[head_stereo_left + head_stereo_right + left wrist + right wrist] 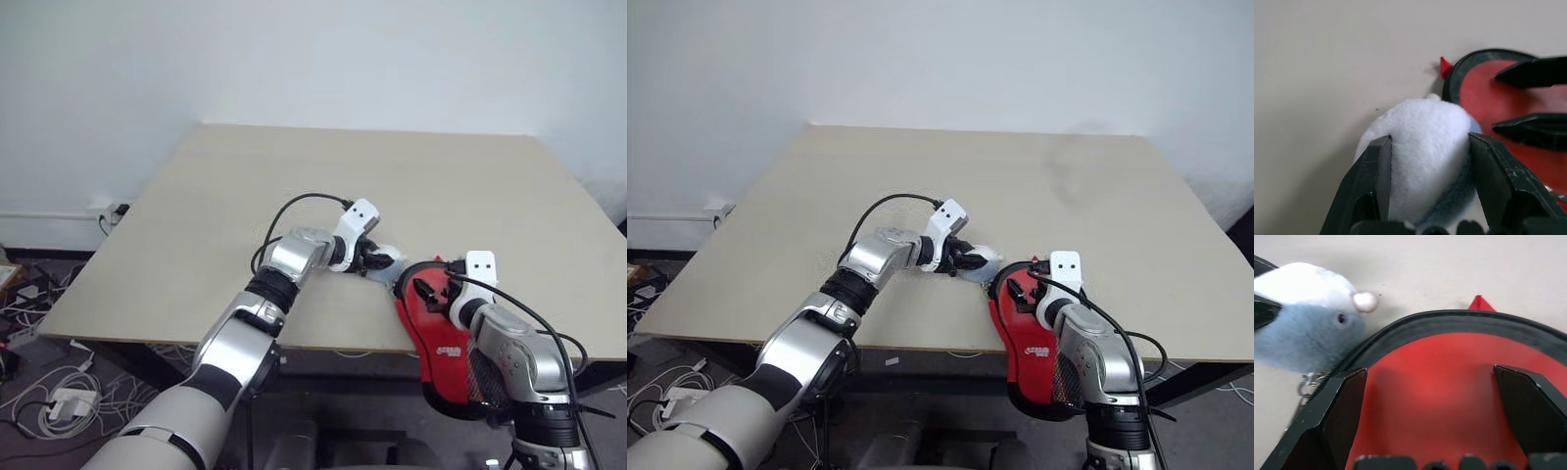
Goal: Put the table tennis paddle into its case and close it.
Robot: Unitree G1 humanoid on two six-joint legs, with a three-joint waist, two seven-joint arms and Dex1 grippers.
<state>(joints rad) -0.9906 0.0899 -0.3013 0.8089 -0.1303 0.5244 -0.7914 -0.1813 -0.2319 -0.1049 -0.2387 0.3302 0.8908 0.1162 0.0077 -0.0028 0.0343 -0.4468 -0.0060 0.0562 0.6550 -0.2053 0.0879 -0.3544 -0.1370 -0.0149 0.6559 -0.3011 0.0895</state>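
The red case point(432, 338), with a black rim, white logo and black mesh patch, lies at the table's front edge, its narrow end hanging off. My right gripper point(1430, 374) is open just above the case's round end point(1440, 396), with nothing between its fingers. My left gripper point(1430, 142) is shut on a fluffy white and grey-blue plush charm point(1427, 147) beside the case's rim; a small metal chain point(1305, 382) hangs from the charm point(1303, 333). The table tennis paddle is hidden.
The beige table point(294, 186) stretches far and left of the case, with a white wall behind it. Cables and plugs point(49, 392) lie on the floor to the left, below the table's edge.
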